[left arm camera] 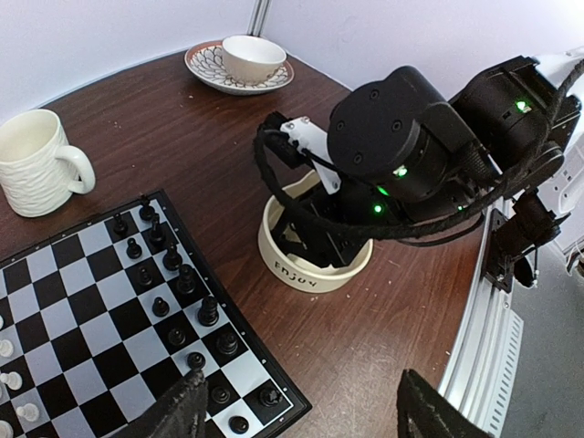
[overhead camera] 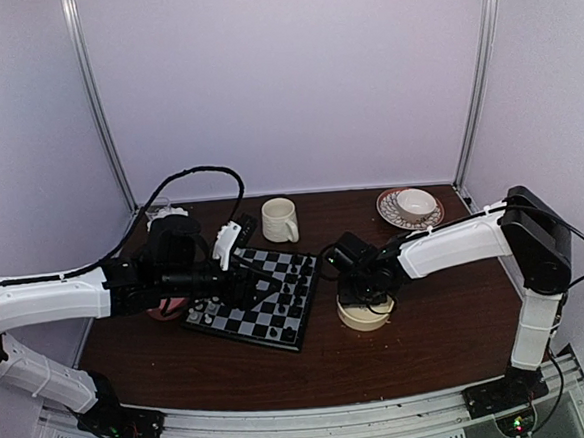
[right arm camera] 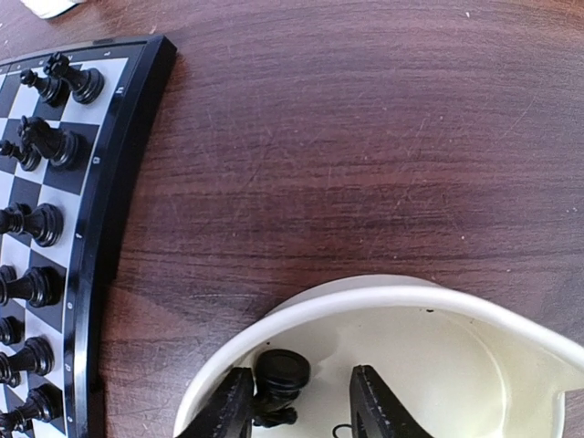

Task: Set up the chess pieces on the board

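My right hand [right arm camera: 297,409]: narrow gap, inside cream bowl [right arm camera: 411,292], straddling one black chess piece [right arm camera: 278,370]. My left hand [left arm camera: 301,415]: wide, at the board [left arm camera: 68,310] edge.

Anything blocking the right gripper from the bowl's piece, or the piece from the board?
Nothing visible. The black piece lies between the right gripper's fingers; only the bowl rim and bare table precede the board.
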